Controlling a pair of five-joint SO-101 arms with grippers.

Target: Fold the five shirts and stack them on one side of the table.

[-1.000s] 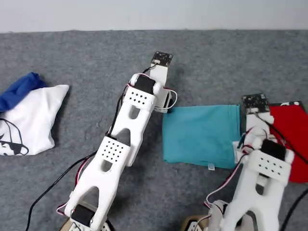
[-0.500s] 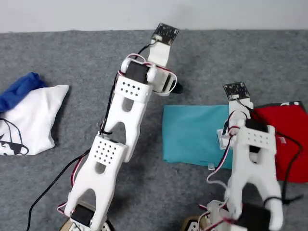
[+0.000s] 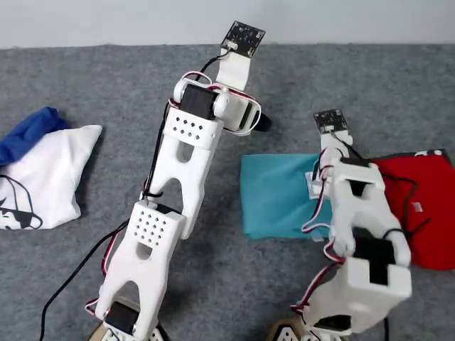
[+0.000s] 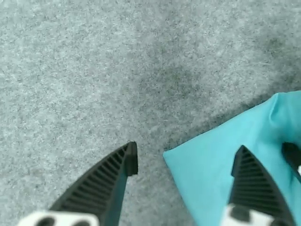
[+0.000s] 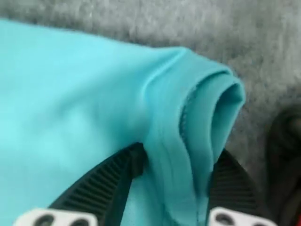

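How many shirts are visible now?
5: blue shirt and white shirt at the left edge, teal shirt mid-right, red shirt at the right edge, black shirt showing from under the red one.

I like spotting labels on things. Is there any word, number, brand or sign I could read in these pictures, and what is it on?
No text here is readable.
On the white shirt: a black drawing, no letters I can make out.
On the black shirt under the red one: a white mark, and on the red shirt: a small white label, both too small to read.
On the teal shirt: no print visible.
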